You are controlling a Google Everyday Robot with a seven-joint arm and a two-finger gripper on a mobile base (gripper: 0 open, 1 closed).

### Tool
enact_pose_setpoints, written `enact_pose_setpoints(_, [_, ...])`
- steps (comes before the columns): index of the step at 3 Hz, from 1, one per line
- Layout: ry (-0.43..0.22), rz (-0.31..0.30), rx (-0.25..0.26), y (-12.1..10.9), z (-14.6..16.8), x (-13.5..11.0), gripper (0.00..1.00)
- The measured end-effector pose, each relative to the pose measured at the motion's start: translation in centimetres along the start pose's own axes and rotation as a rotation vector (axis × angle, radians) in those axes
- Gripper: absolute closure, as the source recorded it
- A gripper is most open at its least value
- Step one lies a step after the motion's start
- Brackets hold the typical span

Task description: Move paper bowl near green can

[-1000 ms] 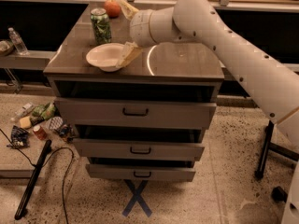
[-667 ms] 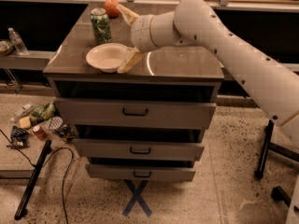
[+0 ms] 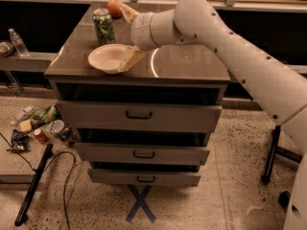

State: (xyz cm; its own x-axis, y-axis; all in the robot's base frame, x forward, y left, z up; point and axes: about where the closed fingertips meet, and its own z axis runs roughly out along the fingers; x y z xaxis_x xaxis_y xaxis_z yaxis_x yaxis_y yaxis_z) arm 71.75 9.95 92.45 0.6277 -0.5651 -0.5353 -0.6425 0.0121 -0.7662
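Note:
The paper bowl (image 3: 107, 57) is a shallow cream-white bowl sitting on the front left part of the cabinet top (image 3: 187, 63). The green can (image 3: 103, 26) stands upright just behind it, a small gap apart. My gripper (image 3: 120, 37) reaches in from the right, right of the can and over the bowl's right side. It is open. One finger (image 3: 130, 60) rests against the bowl's right rim, and the other finger (image 3: 126, 11) points up toward the back.
An orange-red fruit (image 3: 113, 8) lies behind the can at the back edge. The cabinet has three drawers (image 3: 139, 115), the lower ones pulled out slightly. Bottles and litter (image 3: 41, 126) lie on the floor at the left, with a cable and a black pole (image 3: 33, 186).
My gripper has edged slightly left and down. The bowl has stayed in place. The can has not moved.

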Motion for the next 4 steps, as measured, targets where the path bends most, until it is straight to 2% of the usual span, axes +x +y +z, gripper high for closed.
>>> enact_pose_setpoints(3, [0.021,-0.006,0.037,-3.5,4.6,-0.4,0.0])
enact_pose_setpoints(4, [0.056,0.026,0.03,-3.3,3.9,1.2,0.0])
